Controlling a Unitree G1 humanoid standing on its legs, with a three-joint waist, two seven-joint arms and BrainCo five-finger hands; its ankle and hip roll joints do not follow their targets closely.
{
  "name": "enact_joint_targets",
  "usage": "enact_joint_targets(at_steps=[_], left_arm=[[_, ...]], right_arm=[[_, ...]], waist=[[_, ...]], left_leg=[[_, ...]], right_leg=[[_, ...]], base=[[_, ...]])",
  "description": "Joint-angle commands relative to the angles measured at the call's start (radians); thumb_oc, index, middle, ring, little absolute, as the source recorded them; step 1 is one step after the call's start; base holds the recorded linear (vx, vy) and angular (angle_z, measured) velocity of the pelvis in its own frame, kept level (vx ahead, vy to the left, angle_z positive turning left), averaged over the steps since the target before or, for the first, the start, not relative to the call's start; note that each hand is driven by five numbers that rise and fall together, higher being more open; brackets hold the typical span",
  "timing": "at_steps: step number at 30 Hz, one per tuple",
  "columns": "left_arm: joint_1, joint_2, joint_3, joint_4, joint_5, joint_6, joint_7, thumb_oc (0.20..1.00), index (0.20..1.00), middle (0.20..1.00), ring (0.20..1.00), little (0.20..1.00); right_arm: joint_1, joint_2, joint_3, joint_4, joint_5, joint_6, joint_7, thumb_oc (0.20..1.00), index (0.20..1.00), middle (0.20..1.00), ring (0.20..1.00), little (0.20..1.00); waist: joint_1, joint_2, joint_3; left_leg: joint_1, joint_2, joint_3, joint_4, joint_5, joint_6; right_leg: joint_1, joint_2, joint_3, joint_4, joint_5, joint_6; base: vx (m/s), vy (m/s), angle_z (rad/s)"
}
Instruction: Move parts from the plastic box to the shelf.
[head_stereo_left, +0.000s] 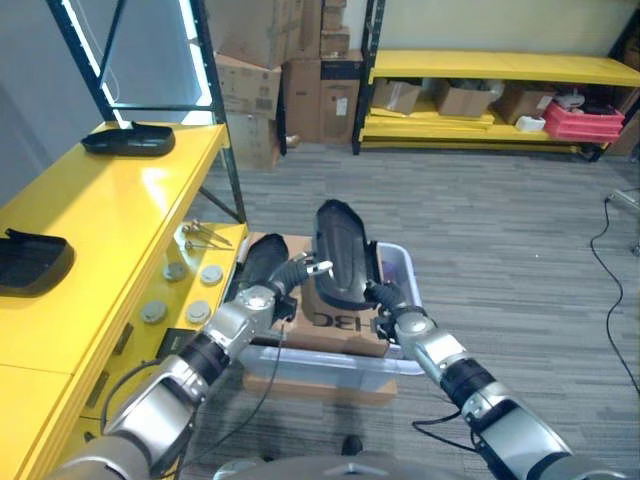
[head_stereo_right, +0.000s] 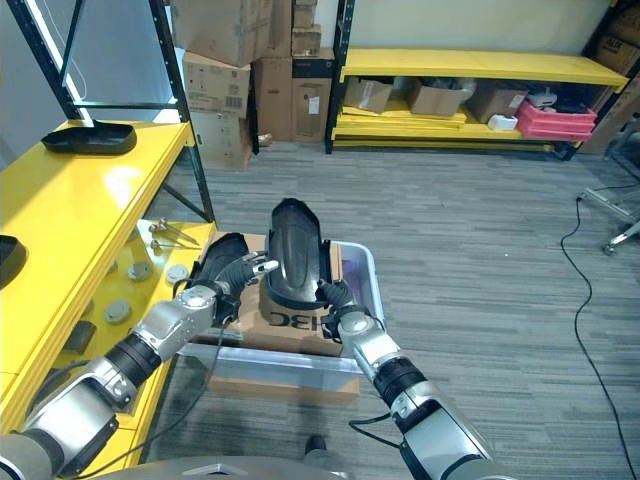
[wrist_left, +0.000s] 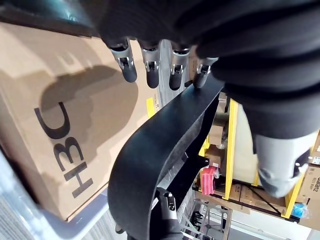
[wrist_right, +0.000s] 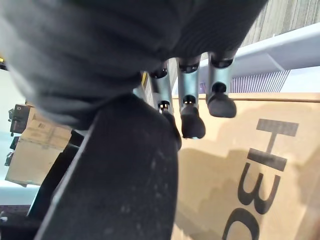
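Observation:
A long curved black plastic part (head_stereo_left: 340, 255) stands upright above the clear plastic box (head_stereo_left: 404, 262), over a cardboard box (head_stereo_left: 340, 325) lying in the box. My right hand (head_stereo_left: 392, 300) is shut on the part's lower end; its fingers (wrist_right: 192, 120) hang beside the part (wrist_right: 120, 180). My left hand (head_stereo_left: 278, 285) is at the part's left edge, with straight fingers (wrist_left: 150, 70) touching the part (wrist_left: 165, 150). The yellow shelf (head_stereo_left: 110, 215) runs along the left and carries two black parts (head_stereo_left: 130, 140) (head_stereo_left: 30, 260).
Small round pieces and metal hardware (head_stereo_left: 195, 255) lie on the lower yellow ledge beside the box. Stacked cardboard boxes (head_stereo_left: 290, 80) stand at the back. A far yellow rack (head_stereo_left: 500, 68) holds boxes and a red crate (head_stereo_left: 583, 120). Grey floor stretches to the right.

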Motion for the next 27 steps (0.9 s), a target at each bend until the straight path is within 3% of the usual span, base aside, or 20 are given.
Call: enact_joint_targets(at_steps=[1, 2, 5, 13, 18, 20, 23, 27], left_arm=[[-0.103, -0.108, -0.049, 0.047, 0.015, -0.016, -0.045, 1.000, 1.000, 1.000, 1.000, 1.000], [-0.104, -0.136, -0.064, 0.040, -0.093, 0.004, -0.019, 1.000, 1.000, 1.000, 1.000, 1.000], [-0.099, -0.157, -0.079, 0.056, -0.099, 0.011, 0.004, 1.000, 1.000, 1.000, 1.000, 1.000], [-0.076, -0.174, -0.077, 0.093, -0.073, -0.014, 0.060, 1.000, 1.000, 1.000, 1.000, 1.000], [-0.073, -0.173, -0.055, 0.096, -0.095, -0.145, 0.085, 1.000, 1.000, 1.000, 1.000, 1.000], [-0.048, -0.101, 0.034, -0.007, -0.138, -0.186, 0.100, 1.000, 1.000, 1.000, 1.000, 1.000], [-0.033, -0.010, 0.098, -0.086, -0.162, -0.159, 0.095, 1.000, 1.000, 1.000, 1.000, 1.000], [-0.020, 0.021, 0.150, -0.090, -0.194, -0.134, 0.089, 1.000, 1.000, 1.000, 1.000, 1.000]], right_arm=[[-0.156, 0.031, 0.023, 0.000, 0.012, -0.064, -0.007, 0.200, 0.200, 0.200, 0.200, 0.200], [-0.171, 0.057, 0.064, 0.032, -0.030, -0.095, 0.012, 0.200, 0.200, 0.200, 0.200, 0.200], [-0.176, 0.080, 0.086, 0.030, -0.035, -0.128, 0.000, 0.200, 0.200, 0.200, 0.200, 0.200], [-0.183, 0.107, 0.109, -0.046, -0.041, -0.106, -0.019, 0.200, 0.200, 0.200, 0.200, 0.200], [-0.184, 0.106, 0.104, -0.059, -0.025, -0.062, -0.051, 0.200, 0.200, 0.200, 0.200, 0.200], [-0.113, 0.037, 0.055, -0.090, 0.023, -0.061, -0.108, 0.200, 0.200, 0.200, 0.200, 0.200], [-0.066, -0.035, -0.030, -0.144, 0.050, -0.109, -0.122, 0.200, 0.200, 0.200, 0.200, 0.200], [-0.055, -0.070, -0.102, -0.199, 0.035, -0.138, -0.135, 0.200, 0.200, 0.200, 0.200, 0.200]], waist=[[0.027, 0.015, -0.047], [0.032, 0.019, -0.049], [0.035, 0.019, -0.048], [0.038, 0.015, -0.047], [0.040, 0.014, -0.047], [0.038, 0.019, -0.045], [0.036, 0.022, -0.038], [0.032, 0.023, -0.035]], left_leg=[[-0.043, 0.076, -0.079, 0.037, -0.038, -0.060], [-0.045, 0.076, -0.079, 0.035, -0.038, -0.059], [-0.046, 0.075, -0.081, 0.035, -0.037, -0.058], [-0.047, 0.072, -0.076, 0.029, -0.037, -0.057], [-0.049, 0.071, -0.080, 0.025, -0.034, -0.061], [-0.046, 0.078, -0.074, 0.018, -0.029, -0.065], [-0.049, 0.083, -0.069, 0.017, -0.025, -0.067], [-0.054, 0.082, -0.067, 0.015, -0.022, -0.066]], right_leg=[[0.018, -0.072, -0.026, 0.044, -0.075, 0.100], [0.017, -0.074, -0.030, 0.040, -0.073, 0.100], [0.018, -0.075, -0.033, 0.039, -0.071, 0.101], [0.020, -0.076, -0.036, 0.026, -0.067, 0.101], [0.020, -0.077, -0.037, 0.020, -0.063, 0.101], [0.019, -0.076, -0.037, 0.016, -0.062, 0.102], [0.016, -0.074, -0.039, 0.015, -0.059, 0.101], [0.011, -0.074, -0.042, 0.015, -0.058, 0.100]], base=[[0.00, 0.000, 0.00], [0.00, 0.000, 0.00], [0.00, 0.000, 0.00], [0.00, 0.000, 0.00], [0.00, 0.000, 0.00], [-0.02, 0.007, 0.00], [-0.04, 0.003, -0.01], [-0.03, 0.010, 0.01]])
